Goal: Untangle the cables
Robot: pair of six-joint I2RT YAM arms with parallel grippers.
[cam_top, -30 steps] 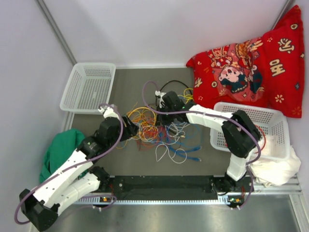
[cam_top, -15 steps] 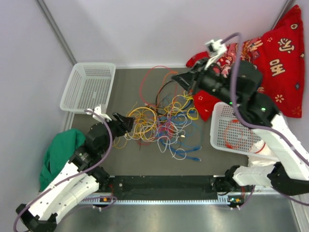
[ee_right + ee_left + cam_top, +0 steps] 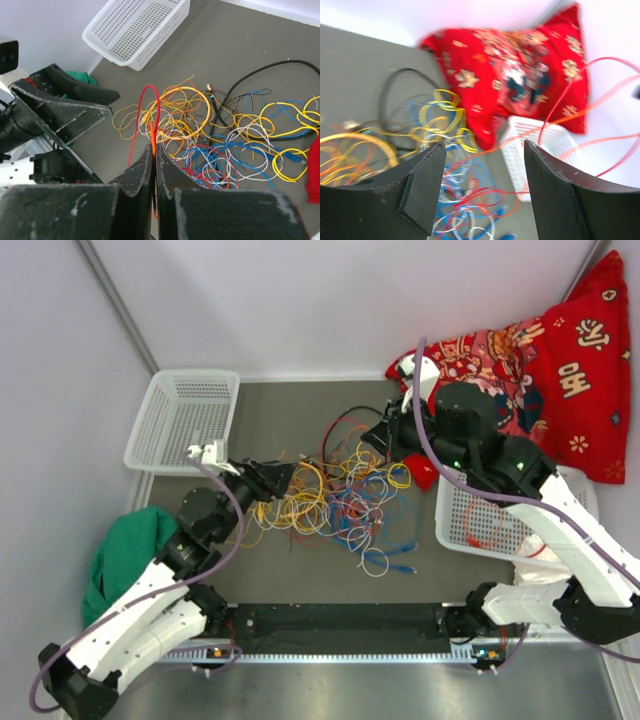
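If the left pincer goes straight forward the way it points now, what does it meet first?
Most likely the cables: their yellow loops lie just ahead of the open left pincer. The white basket lies further on. Depth is hard to judge.

Plain white walls (image 3: pixel 330 300) stand beyond the left pincer (image 3: pixel 283 476) and right pincer (image 3: pixel 371 436); a dark grey mat (image 3: pixel 270 420) lies under both, evenly lit.

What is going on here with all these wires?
Two robot arms are working on a tangle of cables on the table. The right hand is shut on a red cable and holds it above the pile. The left hand is open, pointing at the pile from the left. One orange cable already lies in the white basket on the right.
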